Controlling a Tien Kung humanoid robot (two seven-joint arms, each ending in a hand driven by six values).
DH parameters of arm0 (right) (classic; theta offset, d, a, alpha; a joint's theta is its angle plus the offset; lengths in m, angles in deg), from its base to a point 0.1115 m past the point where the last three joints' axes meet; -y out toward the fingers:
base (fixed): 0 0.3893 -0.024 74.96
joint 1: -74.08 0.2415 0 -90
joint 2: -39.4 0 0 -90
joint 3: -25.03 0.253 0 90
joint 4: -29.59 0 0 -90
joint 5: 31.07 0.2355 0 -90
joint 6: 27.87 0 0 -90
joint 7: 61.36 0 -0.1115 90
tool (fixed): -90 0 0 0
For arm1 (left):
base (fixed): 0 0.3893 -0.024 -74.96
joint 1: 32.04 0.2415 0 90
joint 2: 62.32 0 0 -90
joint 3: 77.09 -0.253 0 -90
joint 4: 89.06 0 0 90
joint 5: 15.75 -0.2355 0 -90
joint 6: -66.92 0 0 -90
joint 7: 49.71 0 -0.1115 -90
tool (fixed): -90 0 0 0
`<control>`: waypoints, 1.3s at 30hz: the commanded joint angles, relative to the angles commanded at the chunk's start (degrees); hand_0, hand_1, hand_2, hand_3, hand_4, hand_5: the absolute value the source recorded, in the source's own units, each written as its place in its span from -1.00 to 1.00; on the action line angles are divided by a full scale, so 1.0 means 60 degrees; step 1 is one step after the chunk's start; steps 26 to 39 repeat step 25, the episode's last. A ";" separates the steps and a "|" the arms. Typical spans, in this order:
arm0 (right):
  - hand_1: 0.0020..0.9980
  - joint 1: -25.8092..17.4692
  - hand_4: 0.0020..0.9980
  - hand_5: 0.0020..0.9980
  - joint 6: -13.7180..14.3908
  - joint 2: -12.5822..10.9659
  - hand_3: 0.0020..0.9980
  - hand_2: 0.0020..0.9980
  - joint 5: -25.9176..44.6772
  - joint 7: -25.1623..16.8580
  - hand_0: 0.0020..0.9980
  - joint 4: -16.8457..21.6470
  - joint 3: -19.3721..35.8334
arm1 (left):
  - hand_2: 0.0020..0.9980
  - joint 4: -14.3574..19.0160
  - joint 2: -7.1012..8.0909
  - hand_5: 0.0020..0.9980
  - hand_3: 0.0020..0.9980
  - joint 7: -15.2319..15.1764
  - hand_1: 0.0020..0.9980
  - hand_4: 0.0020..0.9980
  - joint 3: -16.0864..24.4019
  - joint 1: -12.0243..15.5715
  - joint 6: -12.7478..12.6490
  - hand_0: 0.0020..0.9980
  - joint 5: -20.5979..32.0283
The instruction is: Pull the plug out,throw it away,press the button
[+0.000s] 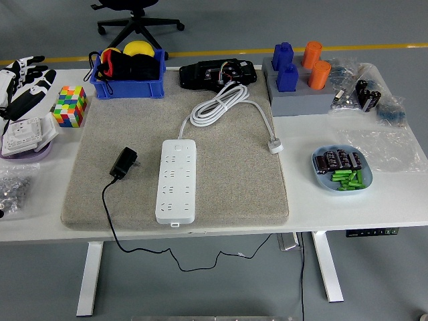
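A white power strip (pixel 177 180) lies lengthwise on a grey mat (pixel 234 180), with its button end (pixel 178 143) at the far side. No plug is in its sockets. A black plug adapter (pixel 124 163) lies on the mat just left of the strip, and its black cord (pixel 109 217) hangs over the table's front edge. The strip's own white cable (pixel 217 107) is coiled at the back of the mat and ends in a white plug (pixel 275 145). My left hand (pixel 25 83) is at the far left edge, fingers spread and holding nothing, far from the strip.
A blue bin (pixel 128 83) and a colourful cube (pixel 69 105) stand at the back left. A black device (pixel 217 72) and a grey block with blue and orange pegs (pixel 297 90) stand at the back. A blue plate of parts (pixel 341 168) is on the right.
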 joint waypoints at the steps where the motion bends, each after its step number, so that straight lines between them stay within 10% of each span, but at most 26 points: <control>1: 0.37 -0.0006 0.52 0.33 -0.0002 -0.0003 0.35 0.33 0.0006 0.0001 0.50 -0.0003 -0.0016 | 0.62 -0.0001 0.0005 0.41 0.72 -0.0003 0.62 0.45 -0.0001 0.0002 -0.0007 0.69 0.0000; 39: 0.37 -0.0009 0.52 0.33 -0.0001 -0.0096 0.35 0.33 0.0063 0.0002 0.50 0.0002 -0.0171 | 0.61 0.0071 0.0047 0.40 0.72 0.0004 0.62 0.44 -0.0064 0.0054 -0.0007 0.68 -0.0025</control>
